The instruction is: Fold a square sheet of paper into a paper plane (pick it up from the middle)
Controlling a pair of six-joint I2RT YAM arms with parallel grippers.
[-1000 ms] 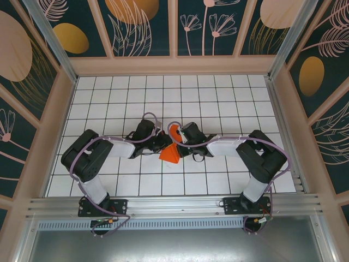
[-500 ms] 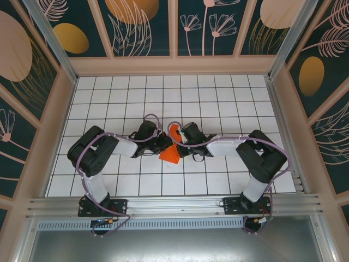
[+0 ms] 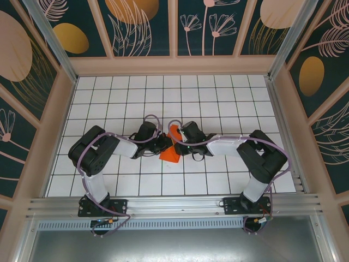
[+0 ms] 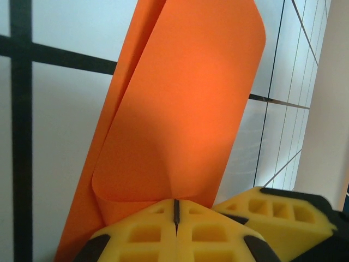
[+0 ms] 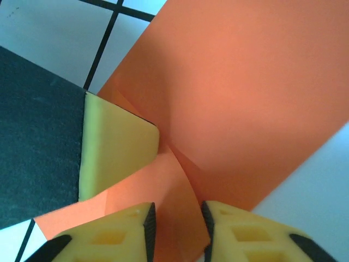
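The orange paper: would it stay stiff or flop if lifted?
Probably floppy: the orange paper curls in a soft loop above the shut left pincer. Likely very light, being so thin. Creases show, so rough pushing might crumple it.

The overhead view is bright, evenly lit and sharp, with faint soft shadows on the white tiled table (image 3: 218, 93) and straight lines bowing slightly near the edges. Both wrist views are soft at close range. The orange paper (image 4: 185, 109) shades darker toward its lower curl, the yellow pads (image 4: 142, 234) are blurred, and the tiles behind wash out pale.
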